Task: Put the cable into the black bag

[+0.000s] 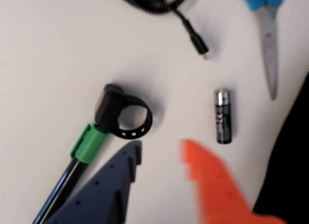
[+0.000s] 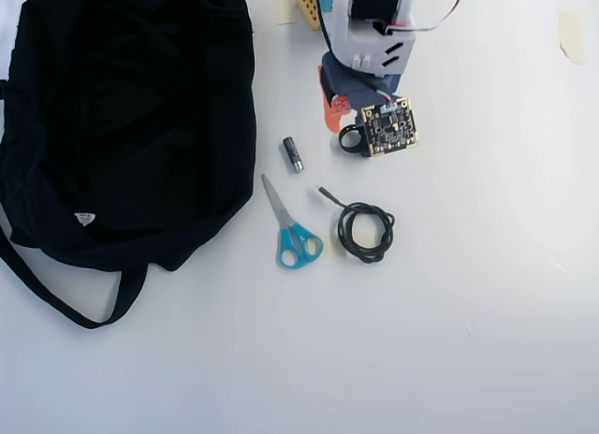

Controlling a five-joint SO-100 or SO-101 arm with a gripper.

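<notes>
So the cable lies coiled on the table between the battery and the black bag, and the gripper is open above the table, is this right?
Not quite. In the overhead view nothing lies between the battery and the black bag; the coiled cable lies right of the scissors. The gripper is open above the table, holding nothing.

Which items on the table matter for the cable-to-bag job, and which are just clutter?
Part of the job:
- cable, coiled on the table, not yet grasped
- black bag, at the left in the overhead view
- hand, open, empty

Just lying about:
- scissors
- battery
- green-tipped pen
- black ring clip
</notes>
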